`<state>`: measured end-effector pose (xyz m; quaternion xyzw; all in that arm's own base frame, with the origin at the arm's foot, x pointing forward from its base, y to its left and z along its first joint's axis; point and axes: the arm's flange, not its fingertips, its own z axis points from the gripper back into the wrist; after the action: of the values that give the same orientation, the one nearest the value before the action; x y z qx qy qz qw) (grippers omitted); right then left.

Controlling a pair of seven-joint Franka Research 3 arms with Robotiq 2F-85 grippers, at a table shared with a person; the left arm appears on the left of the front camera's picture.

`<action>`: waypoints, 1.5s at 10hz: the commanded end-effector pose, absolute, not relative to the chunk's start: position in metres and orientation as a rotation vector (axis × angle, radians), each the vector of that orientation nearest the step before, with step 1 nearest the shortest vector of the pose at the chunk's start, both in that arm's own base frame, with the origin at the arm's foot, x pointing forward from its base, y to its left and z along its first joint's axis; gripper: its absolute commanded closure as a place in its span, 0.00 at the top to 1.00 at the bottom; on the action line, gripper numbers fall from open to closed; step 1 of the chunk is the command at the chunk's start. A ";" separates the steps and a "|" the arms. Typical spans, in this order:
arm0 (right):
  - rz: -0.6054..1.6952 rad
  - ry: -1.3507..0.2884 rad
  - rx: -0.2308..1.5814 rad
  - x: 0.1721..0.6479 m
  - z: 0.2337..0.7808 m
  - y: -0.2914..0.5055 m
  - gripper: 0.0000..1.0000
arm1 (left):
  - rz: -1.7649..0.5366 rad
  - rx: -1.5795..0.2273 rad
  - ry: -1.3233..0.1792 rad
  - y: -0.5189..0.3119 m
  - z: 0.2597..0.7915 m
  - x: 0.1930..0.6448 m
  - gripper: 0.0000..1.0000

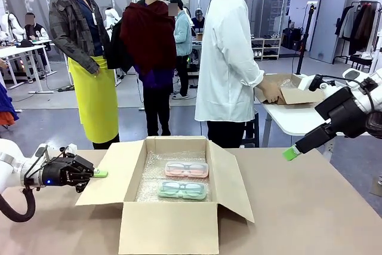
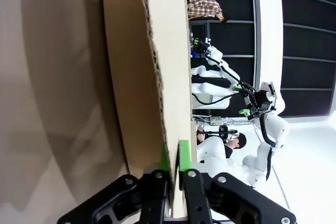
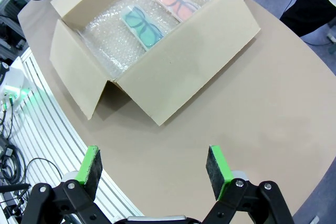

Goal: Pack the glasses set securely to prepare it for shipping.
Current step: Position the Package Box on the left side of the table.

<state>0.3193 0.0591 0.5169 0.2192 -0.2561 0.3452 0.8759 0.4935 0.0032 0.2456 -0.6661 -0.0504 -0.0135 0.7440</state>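
Note:
An open cardboard box [image 1: 167,228] stands mid-table, lined with bubble wrap [image 1: 149,184]. Inside lie the glasses set's two cases side by side: the pale pink case [image 1: 186,169] farther from me and the mint green case [image 1: 182,190] nearer. The right wrist view looks down on the green case [image 3: 143,24] and pink case [image 3: 178,1]. My left gripper [image 1: 98,173] is shut on the outer edge of the box's left flap [image 2: 136,77], its pads [image 2: 182,156] pinching the cardboard. My right gripper [image 3: 155,169] hangs open and holds nothing, above the table right of the box [image 3: 184,66].
A person in a white shirt [image 1: 230,58] stands at the far side, hands on another cardboard box [image 1: 292,91] on a white side table. The box's right flap [image 1: 230,180] slopes outward. Bare brown tabletop [image 1: 310,207] lies to the right.

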 end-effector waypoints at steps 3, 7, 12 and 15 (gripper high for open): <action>0.724 -0.542 0.457 0.320 0.518 0.061 1.00 | -0.033 -1.460 -0.111 0.003 0.247 0.494 0.00; 0.724 -0.542 0.457 0.320 0.518 0.061 1.00 | -0.037 -1.457 -0.111 0.002 0.247 0.496 0.03; 0.724 -0.542 0.457 0.320 0.518 0.061 1.00 | -0.039 -1.462 -0.065 0.094 0.245 0.457 0.02; 0.724 -0.542 0.457 0.320 0.518 0.061 1.00 | -0.032 -1.463 -0.125 0.175 0.257 0.425 0.02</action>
<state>0.3196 0.0592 0.5167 0.2191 -0.2557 0.3451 0.8761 0.4316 0.1502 0.2500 -0.6644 -0.0434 -0.0028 0.7461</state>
